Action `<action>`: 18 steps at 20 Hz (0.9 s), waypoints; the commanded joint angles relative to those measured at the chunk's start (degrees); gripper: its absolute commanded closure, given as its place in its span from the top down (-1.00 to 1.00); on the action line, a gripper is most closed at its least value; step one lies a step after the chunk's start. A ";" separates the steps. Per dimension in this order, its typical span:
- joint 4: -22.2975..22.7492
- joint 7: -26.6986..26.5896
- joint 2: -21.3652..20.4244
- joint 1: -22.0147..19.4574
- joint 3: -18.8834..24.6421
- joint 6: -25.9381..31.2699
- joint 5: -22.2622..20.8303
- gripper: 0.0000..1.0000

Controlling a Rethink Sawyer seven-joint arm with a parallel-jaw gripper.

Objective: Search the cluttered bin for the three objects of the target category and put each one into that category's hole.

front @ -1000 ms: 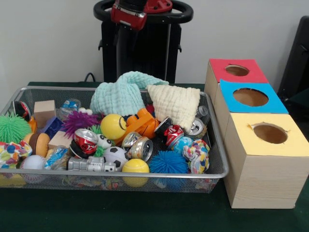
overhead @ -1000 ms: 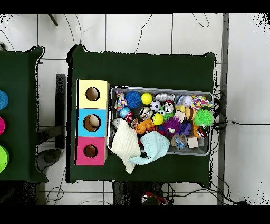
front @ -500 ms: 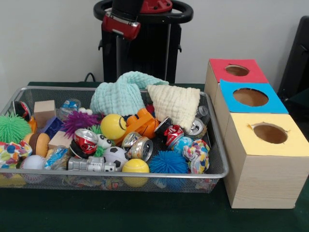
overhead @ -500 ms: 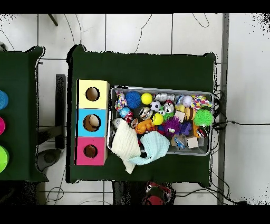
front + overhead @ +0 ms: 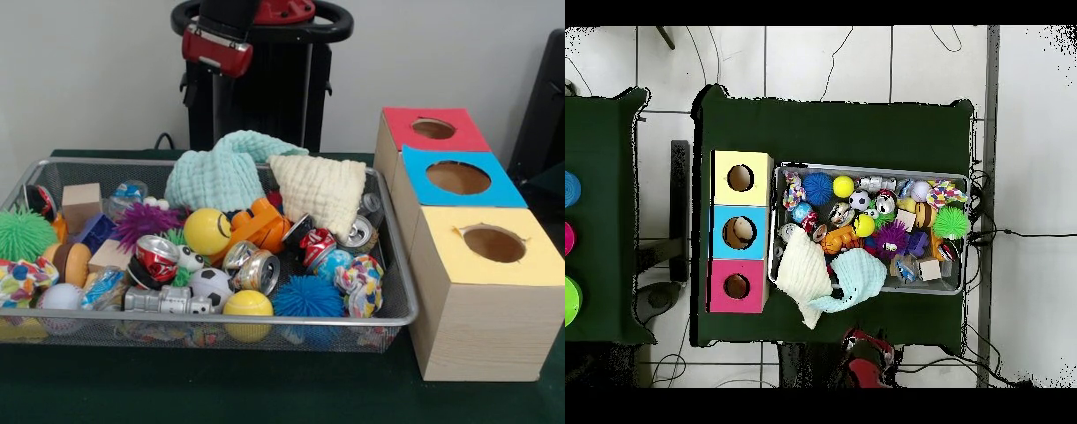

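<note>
Below the gripper [image 5: 216, 49] — whether clenched or released, you cannot tell — come down steeply into the bin [image 5: 388, 314], clearing the cloths [image 5: 231, 168].

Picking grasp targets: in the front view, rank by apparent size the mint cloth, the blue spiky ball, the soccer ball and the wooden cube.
1. mint cloth
2. blue spiky ball
3. soccer ball and wooden cube: look alike; the cube sits farther back, so unsure.

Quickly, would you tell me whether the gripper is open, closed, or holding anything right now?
Gripper: cannot be told; it hangs above the bin, touching nothing.
</note>
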 commanded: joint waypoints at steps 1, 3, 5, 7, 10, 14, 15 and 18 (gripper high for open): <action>-11.65 6.18 -3.03 -2.05 7.83 9.95 4.75 1.00; -12.65 5.30 -3.91 -2.30 8.51 13.53 5.09 1.00; -13.73 4.93 -4.04 -1.73 8.35 16.07 6.29 1.00; -14.87 4.92 -3.72 -0.74 7.75 17.47 7.50 1.00; -16.34 5.07 -3.07 0.35 7.18 18.32 8.42 1.00; -17.83 5.27 -2.61 1.26 6.42 19.18 9.11 1.00; -18.54 4.78 -2.55 1.45 6.35 20.42 9.16 1.00; -19.99 4.13 -2.58 1.28 6.81 22.56 8.94 1.00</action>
